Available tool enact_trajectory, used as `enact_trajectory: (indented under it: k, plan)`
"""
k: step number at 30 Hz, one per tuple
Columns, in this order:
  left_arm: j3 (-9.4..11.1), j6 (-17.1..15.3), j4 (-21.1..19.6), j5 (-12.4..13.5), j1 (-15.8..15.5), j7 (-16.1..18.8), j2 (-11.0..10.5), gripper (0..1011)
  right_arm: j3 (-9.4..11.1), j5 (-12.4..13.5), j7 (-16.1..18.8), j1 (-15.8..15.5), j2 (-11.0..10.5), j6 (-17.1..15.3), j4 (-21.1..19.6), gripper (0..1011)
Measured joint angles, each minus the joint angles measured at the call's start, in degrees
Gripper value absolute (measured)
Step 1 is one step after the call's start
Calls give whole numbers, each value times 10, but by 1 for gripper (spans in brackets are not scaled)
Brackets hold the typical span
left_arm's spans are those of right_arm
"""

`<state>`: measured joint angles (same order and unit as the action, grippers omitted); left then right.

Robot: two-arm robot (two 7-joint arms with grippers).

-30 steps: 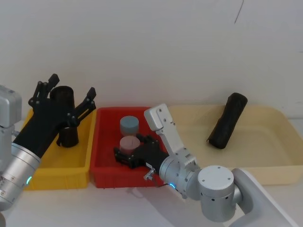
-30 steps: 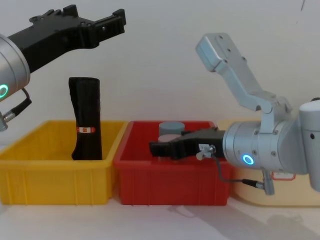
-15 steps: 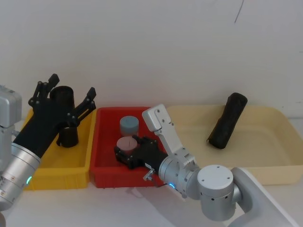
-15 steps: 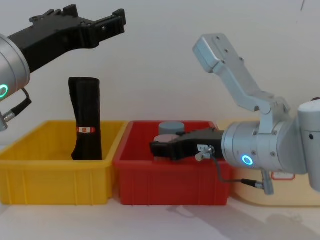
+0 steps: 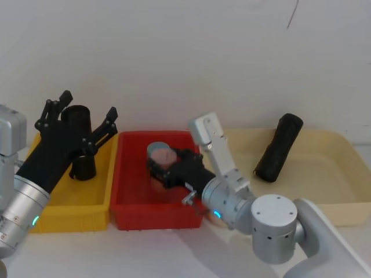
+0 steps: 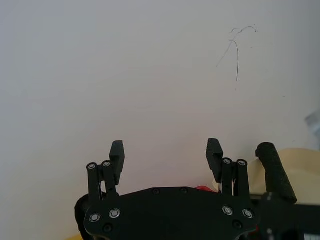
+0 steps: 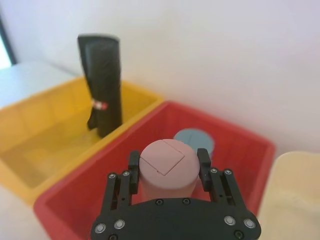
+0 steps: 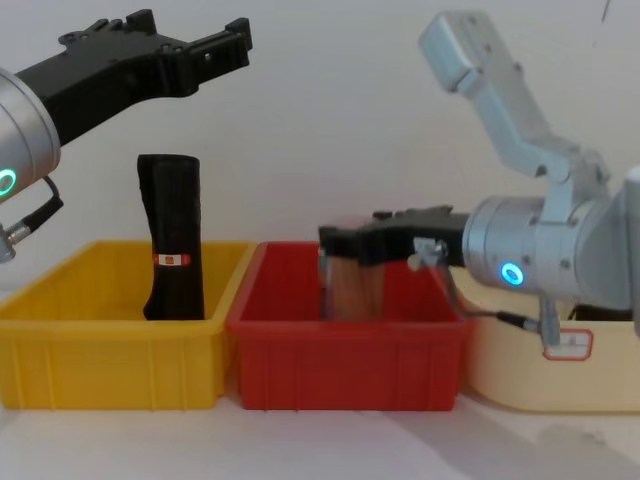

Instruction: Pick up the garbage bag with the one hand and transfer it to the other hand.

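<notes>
White wall behind; wrist cam shows right hand (image 7: 167, 167) clamping pink cylinder (image 7: 163, 167).

Smooth glossy plastic bins (image 5: 113, 211); a matt pink cylinder (image 7: 163, 165); a crinkled matt black plastic roll (image 5: 278, 147); brushed silver metal arm (image 8: 560, 245), matt black grippers (image 7: 167, 170).

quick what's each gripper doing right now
Left gripper: open, empty, above the yellow bin.
Right gripper: shut on the pink cylinder.

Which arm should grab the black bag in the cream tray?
Probably right: the right pincer is nearer the garbage bag in the cream tray, though it must drop its pink cylinder. The open left pincer hangs above the far yellow bin.
</notes>
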<state>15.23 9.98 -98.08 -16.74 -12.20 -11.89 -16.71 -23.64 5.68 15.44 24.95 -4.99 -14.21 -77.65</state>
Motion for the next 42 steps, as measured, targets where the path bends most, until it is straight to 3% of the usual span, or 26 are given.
enact_trajectory:
  k: [13,26,35,42]
  plan:
    - [0,0,0,0,0,0,0,1002,34,-23,-65,-9,0,40,-33,666]
    - [0,0,0,0,0,0,0,1002,64,-76,-150,-15,-7,78,-40,666]
    - [0,0,0,0,0,0,0,1002,87,-102,-195,-14,-9,77,-22,666]
    - [0,0,0,0,0,0,0,1002,108,-107,-210,-12,-9,50,-9,666]
